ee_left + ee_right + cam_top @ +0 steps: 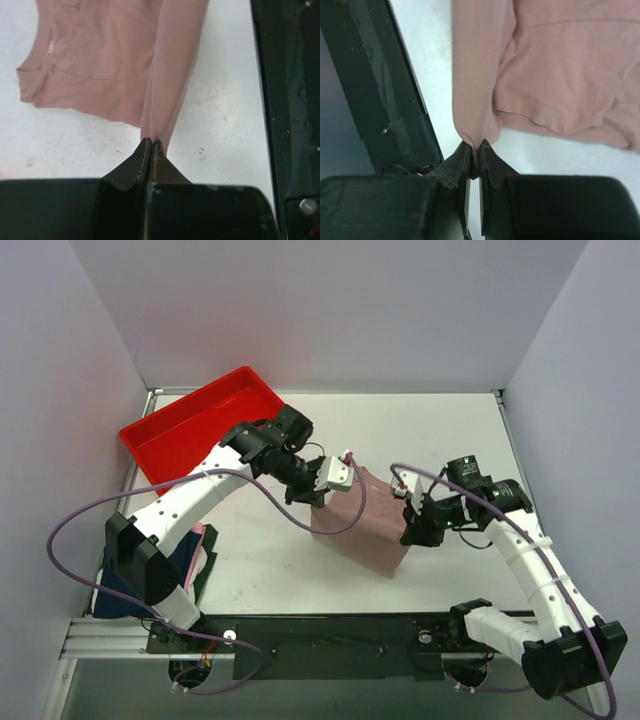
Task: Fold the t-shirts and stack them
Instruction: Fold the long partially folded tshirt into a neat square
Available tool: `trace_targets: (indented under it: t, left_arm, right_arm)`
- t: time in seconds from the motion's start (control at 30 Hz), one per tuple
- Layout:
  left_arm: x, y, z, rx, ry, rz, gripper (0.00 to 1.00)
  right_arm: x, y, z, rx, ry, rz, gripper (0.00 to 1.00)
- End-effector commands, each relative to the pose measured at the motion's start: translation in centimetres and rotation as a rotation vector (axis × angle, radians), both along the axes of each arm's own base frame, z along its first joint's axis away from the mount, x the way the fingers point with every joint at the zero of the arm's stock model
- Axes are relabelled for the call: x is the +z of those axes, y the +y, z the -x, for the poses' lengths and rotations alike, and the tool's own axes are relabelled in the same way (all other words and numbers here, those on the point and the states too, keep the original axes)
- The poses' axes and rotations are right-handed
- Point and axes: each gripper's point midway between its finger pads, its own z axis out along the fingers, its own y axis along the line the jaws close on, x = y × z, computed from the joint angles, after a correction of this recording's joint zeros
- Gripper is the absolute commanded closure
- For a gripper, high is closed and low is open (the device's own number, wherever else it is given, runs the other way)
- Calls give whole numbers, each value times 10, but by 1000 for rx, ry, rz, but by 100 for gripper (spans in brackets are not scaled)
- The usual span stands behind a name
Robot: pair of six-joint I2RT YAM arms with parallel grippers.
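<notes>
The dusty-pink t-shirt is on the white table, to the right of the red tray and nearer to the front edge than the tray is. It is apart from the tray, with a strip of bare table between them, and more bare table shows on the far side of the shirt. The left gripper is closed tight on a thin fold of the pink cloth and pulls it up into a long narrow ridge. The right gripper pinches another fold in the same way, close to the black rail. The cloth is soft and matte with a fine knitted rib and a stitched sleeve hem. The tray is hard, glossy and rectangular, with raised walls. The navy t-shirt lies folded in front of the tray, beside the base of the left arm.
</notes>
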Motion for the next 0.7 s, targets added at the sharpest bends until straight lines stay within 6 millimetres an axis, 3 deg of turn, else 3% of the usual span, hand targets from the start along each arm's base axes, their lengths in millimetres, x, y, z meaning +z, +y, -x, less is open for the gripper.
trace_targets:
  t: [0.0,0.13,0.23,0.27,0.3,0.4,0.43,0.67]
  left_arm:
    - [22,-30,-54,198,-62,100,100]
    - [22,-51,-96,298,-131,139,100]
    - [14,-62,-119,332,-157,145,100]
    - [20,-68,-124,337,-168,165,100]
    - [11,-71,-131,358,-152,151,100]
    - [10,-82,-146,395,-141,158,100]
    - [0,-85,-150,399,-129,144,100]
    - [-25,-99,-186,480,-169,148,100]
  right_arm:
    - [11,5,-32,-148,117,-146,100]
    - [3,-13,-76,-353,172,-204,100]
    - [-12,-28,-101,-472,211,-194,100]
    - [-13,-36,-109,-521,219,-197,100]
    - [-16,-39,-116,-548,245,-195,100]
    - [-28,-48,-129,-620,284,-158,100]
    - [-34,-52,-131,-638,299,-145,100]
    - [-65,-72,-160,-809,344,-143,100]
